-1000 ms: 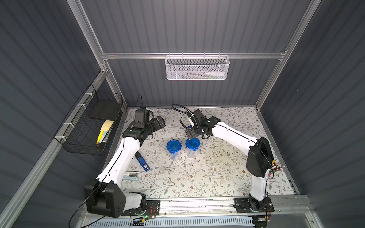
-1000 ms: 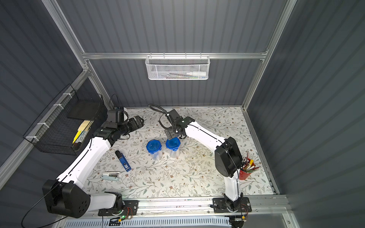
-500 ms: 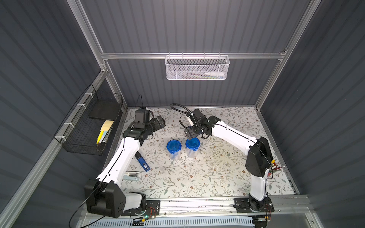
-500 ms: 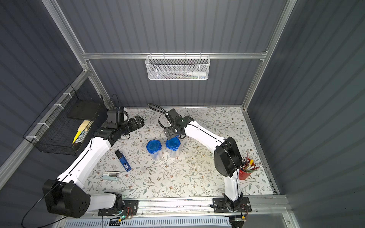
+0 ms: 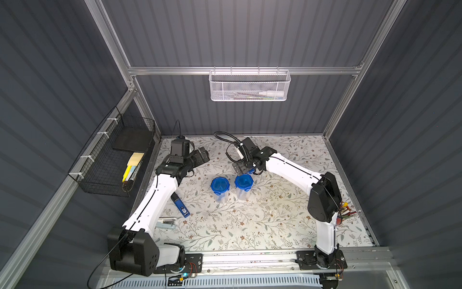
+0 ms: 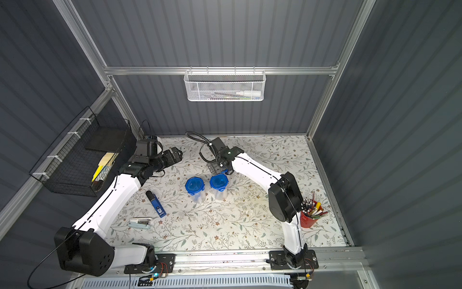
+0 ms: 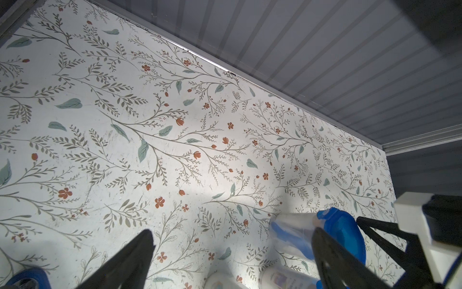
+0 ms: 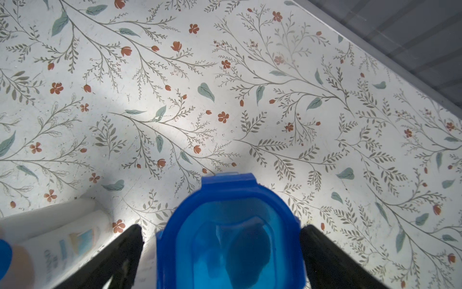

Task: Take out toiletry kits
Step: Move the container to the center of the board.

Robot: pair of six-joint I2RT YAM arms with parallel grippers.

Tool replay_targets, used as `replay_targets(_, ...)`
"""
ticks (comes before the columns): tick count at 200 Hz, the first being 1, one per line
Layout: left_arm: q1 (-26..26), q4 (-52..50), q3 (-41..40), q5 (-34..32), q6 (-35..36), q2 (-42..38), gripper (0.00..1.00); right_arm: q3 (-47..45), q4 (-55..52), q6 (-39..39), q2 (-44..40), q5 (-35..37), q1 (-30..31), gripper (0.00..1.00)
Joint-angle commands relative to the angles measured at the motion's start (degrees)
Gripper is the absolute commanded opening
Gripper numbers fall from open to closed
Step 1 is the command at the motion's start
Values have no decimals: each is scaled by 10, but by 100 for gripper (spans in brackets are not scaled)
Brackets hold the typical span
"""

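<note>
Three clear jars with blue clip lids stand mid-table, the left jar (image 5: 220,186), the right jar (image 5: 243,184) and a third jar behind the right one. The toiletry kits are inside them: a pale labelled bottle (image 8: 62,246) shows through a jar wall, and so does another bottle (image 7: 282,277). My right gripper (image 8: 221,227) is open, just above the third jar's lid (image 8: 230,225), with one finger on either side of it. In both top views it hangs over the right jar's far edge (image 6: 215,171). My left gripper (image 7: 232,231) is open and empty, above the table at the back left (image 5: 203,155).
A dark-blue flat gadget (image 5: 180,205) and a pale stapler (image 5: 166,224) lie beside my left arm. A red cup of pencils (image 6: 310,216) stands at the right edge. A black wire basket (image 5: 112,160) hangs on the left wall and a white mesh basket (image 5: 250,86) on the back wall.
The right arm has edged very slightly to the left. The left arm and the jars have not moved.
</note>
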Motion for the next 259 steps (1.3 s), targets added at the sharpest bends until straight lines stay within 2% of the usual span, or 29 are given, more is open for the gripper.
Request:
replay_targets(1,3,5,-6,6,-3,-8,100,1,-8,10,18,-30,3,99)
replay_targets(83,3,14,-10,13,-5,-2,100,-6,-13,22,-48,-20,3,99)
replay_targets(138,3,15,-14,17,-3,-4,100,-17,-24,30,-71,54,1,99)
replay_targets(221,3,16,-16,19,-5,-7,100,-29,-16,101,-36,-10,-4,99)
replay_targets(259,3,18,-17,23,-6,-2,100,-49,-15,134,-31,-10,-13,99)
